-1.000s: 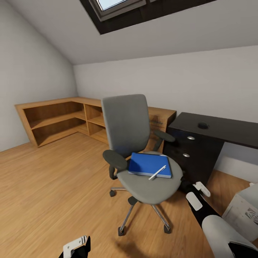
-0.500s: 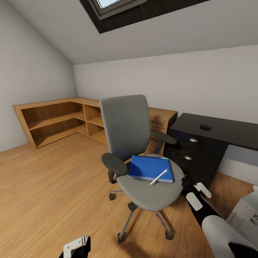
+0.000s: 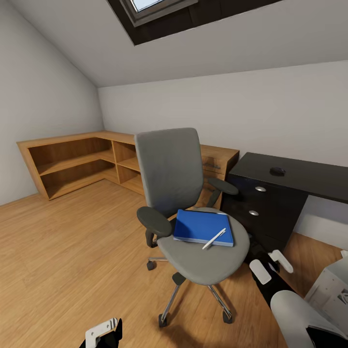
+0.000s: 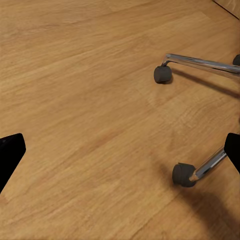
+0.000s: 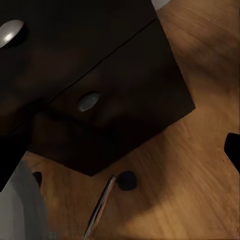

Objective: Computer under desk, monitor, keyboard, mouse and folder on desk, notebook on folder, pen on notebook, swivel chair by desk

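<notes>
Barely started, most of it's left to do

Head view: blue folder with pen on the swivel chair, mouse already on the desk; right gripper spread open. Left wrist: left gripper open over floor. Right wrist: desk drawers, fingers apart.

A: What runs along the far walls?

B: A low L-shaped open bookcase of light wood, set into the corner under the sloping white ceiling.

A: And overhead?

B: A dark-framed skylight window cut into that slope. Below lies a warm plank wooden floor.
</notes>
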